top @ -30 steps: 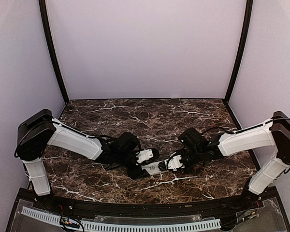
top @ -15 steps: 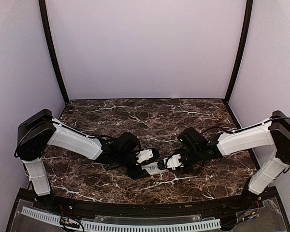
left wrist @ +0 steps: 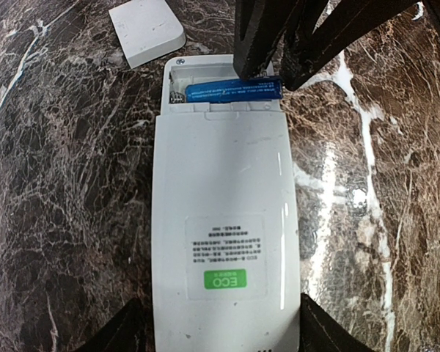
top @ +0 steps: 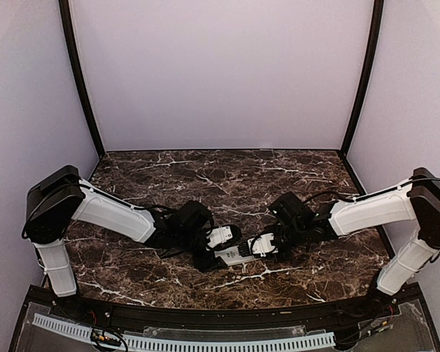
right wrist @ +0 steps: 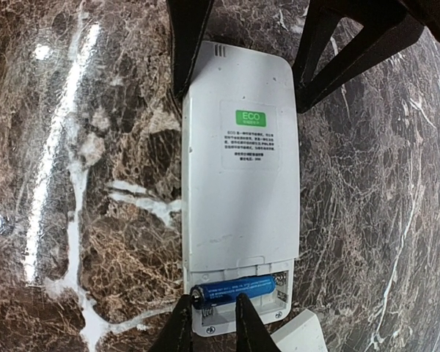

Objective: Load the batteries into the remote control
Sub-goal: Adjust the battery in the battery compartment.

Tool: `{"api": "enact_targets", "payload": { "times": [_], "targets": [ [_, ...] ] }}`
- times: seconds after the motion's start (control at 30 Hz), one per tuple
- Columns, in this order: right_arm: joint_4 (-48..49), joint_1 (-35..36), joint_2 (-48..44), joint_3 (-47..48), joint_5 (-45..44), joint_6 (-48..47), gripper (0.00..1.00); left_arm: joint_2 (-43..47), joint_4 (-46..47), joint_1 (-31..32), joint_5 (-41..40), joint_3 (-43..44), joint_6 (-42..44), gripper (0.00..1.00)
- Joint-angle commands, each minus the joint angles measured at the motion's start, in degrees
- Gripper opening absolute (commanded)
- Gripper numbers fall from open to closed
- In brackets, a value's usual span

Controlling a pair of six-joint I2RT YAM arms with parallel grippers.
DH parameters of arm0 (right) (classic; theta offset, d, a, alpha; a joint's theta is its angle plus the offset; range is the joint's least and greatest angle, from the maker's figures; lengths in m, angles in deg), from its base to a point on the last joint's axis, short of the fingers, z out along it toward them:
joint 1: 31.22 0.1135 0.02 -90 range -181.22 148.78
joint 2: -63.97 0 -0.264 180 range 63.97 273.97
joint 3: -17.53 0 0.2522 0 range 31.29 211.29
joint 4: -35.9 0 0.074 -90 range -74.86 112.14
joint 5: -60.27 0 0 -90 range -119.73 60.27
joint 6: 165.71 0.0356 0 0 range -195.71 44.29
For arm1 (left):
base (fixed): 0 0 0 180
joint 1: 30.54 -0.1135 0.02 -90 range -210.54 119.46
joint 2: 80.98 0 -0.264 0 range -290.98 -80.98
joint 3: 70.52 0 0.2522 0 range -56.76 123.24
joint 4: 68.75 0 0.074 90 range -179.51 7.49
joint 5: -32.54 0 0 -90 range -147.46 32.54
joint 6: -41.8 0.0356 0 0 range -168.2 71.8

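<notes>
The remote control (left wrist: 220,213) lies face down on the marble with its green ECO label up, and it also shows as the remote control (right wrist: 238,169). My left gripper (left wrist: 221,326) straddles its label end, one finger on each long side. The battery bay at the other end is uncovered. One blue battery (right wrist: 238,290) lies across it, the same battery (left wrist: 235,89). My right gripper (right wrist: 211,312) hovers at the bay with a narrow gap between its fingers (right wrist: 181,323), clamping nothing. No second battery shows.
The small white cover piece (left wrist: 147,31) lies on the marble just beyond the bay end, seen again as the cover piece (right wrist: 308,336). From above, both arms meet over the remote (top: 238,254) near the front middle of the table (top: 227,176).
My right gripper has crept slightly left toward the remote's open bay. The left gripper and the remote have stayed put.
</notes>
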Motion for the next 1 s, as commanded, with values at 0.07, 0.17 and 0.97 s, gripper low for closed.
{"api": "enact_targets", "payload": {
  "times": [0.07,0.17,0.97],
  "targets": [
    [0.41,-0.57,0.9,0.92,-0.1,0.52,0.19,-0.82,-4.4,-0.3,-0.1,-0.4,0.95,0.68],
    [0.26,-0.59,1.01,1.02,-0.19,0.4,0.18,-0.88,-4.4,-0.3,-0.11,-0.4,0.95,0.68],
    [0.06,-1.49,2.22,2.48,-0.47,-0.09,0.17,-0.9,-4.32,-0.28,-0.02,-0.49,1.03,0.68]
  ]
}}
